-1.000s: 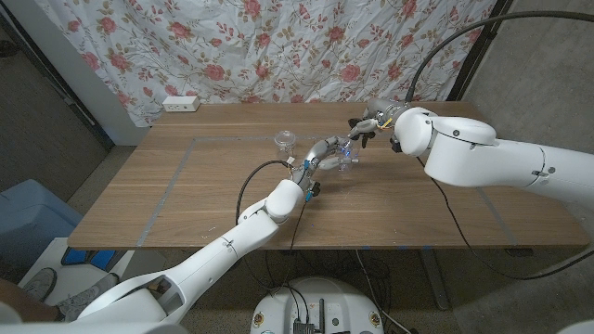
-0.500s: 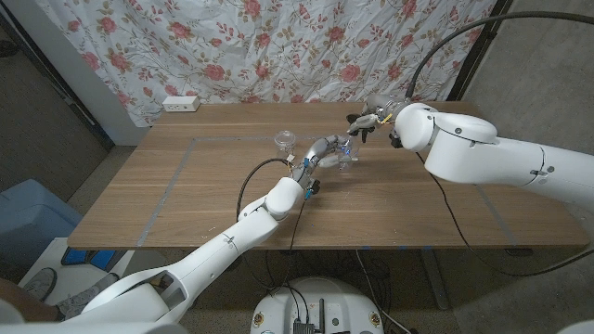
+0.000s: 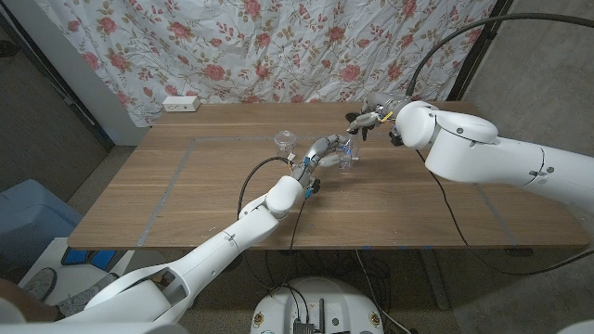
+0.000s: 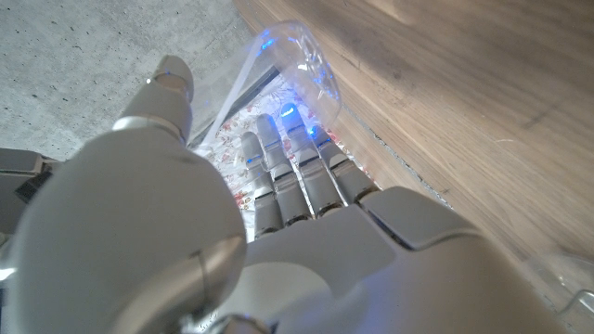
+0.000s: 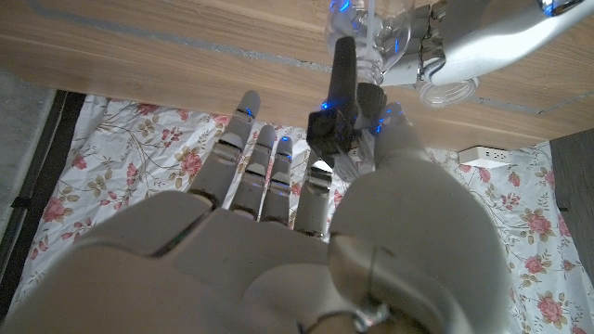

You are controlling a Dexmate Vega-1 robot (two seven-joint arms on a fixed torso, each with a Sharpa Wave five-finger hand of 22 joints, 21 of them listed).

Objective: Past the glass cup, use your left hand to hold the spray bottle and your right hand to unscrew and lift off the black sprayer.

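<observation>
Right of the glass cup (image 3: 286,141), the clear spray bottle (image 3: 346,155) is held above the wooden table (image 3: 204,199), and my left hand (image 3: 325,148) grips it from the side. In the left wrist view my fingers (image 4: 295,172) wrap the bottle (image 4: 290,67). My right hand (image 3: 371,119) hovers just above and behind the bottle, pinching the black sprayer (image 5: 336,107) between thumb and fingers. The sprayer is off the bottle's neck (image 5: 357,20), its stem pointing at it. The left hand (image 5: 469,42) and the cup (image 5: 445,92) lie to the left of it.
A white power strip (image 3: 181,104) lies at the table's far left edge under the floral curtain (image 3: 278,46). Tape lines (image 3: 176,176) mark a rectangle on the tabletop. A blue bin (image 3: 28,218) stands on the floor off the table's left side.
My right hand has risen a little up and away from the bottle with the black sprayer. The left hand and the bottle stay where they were.
</observation>
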